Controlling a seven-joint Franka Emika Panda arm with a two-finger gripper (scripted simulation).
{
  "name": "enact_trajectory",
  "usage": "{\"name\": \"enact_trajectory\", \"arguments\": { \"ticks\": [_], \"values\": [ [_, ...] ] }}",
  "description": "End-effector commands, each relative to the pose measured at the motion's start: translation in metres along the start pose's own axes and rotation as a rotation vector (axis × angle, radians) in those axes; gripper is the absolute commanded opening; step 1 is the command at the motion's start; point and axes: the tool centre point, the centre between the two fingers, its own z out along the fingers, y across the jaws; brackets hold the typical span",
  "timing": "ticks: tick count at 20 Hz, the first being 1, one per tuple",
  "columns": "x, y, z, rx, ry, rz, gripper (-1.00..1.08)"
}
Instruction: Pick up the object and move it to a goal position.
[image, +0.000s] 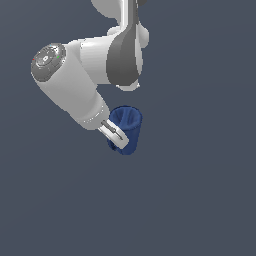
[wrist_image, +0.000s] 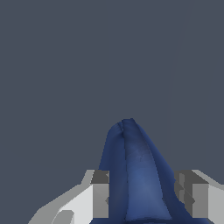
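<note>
The dark blue mug (image: 127, 127) hangs in mid-air in the middle of the exterior view, its open mouth facing up toward the camera. My white gripper (image: 116, 137) reaches in from the exterior view's left and is shut on the mug's side. One finger (image: 114, 133) shows across the mug's wall; the other is hidden behind it. In the wrist view the mug (wrist_image: 135, 175) fills the gap between my two fingers (wrist_image: 100, 194), with my gripper (wrist_image: 146, 197) closed against both its sides. The handle is not discernible.
The white arm (image: 75, 85) fills the upper left of the exterior view. Everything else is a plain dark grey-blue background with no other objects or edges showing.
</note>
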Motion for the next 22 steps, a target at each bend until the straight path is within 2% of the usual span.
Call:
{"name": "enact_trajectory", "arguments": {
  "ticks": [1,8,22],
  "values": [
    [0.007,0.001,0.005,0.003,-0.018,0.042,0.28],
    [0.017,0.002,0.011,0.004,-0.041,0.093,0.28],
    [0.015,0.002,0.04,0.004,-0.041,0.093,0.28]
  ]
}}
